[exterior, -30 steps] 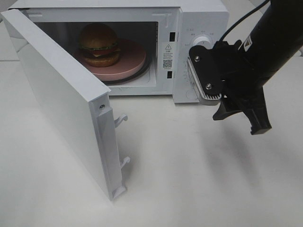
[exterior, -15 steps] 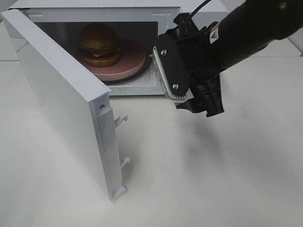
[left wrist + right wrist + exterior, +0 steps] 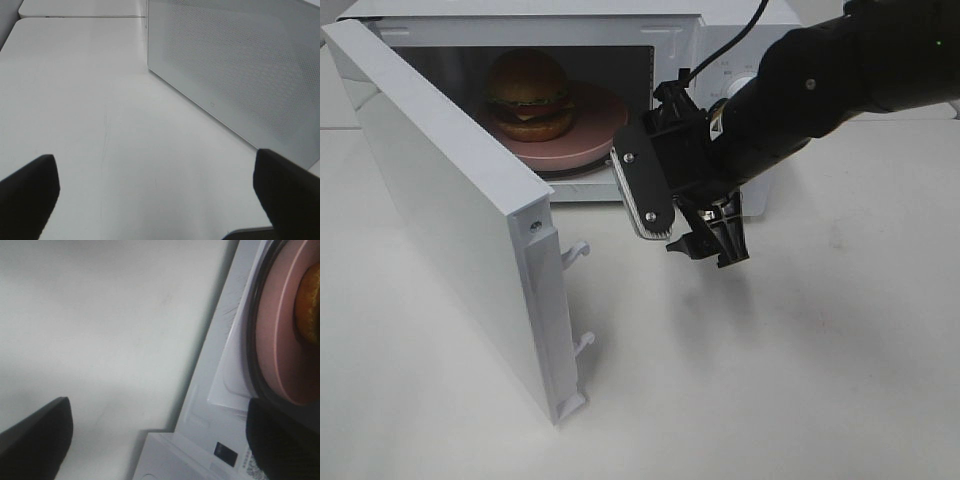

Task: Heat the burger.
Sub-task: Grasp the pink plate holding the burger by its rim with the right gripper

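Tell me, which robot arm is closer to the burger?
The right. Its gripper hangs just outside the microwave's open front, near the burger. The left gripper is behind the open door, farther off.

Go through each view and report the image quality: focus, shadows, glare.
Exterior high: sharp, evenly lit; the black right gripper casts a soft shadow on the white table; the glossy golden-brown burger sits in the dim white microwave cavity. Left wrist: clear, with the perforated white microwave door crisp. Right wrist: blurred, the round pink plate out of focus.
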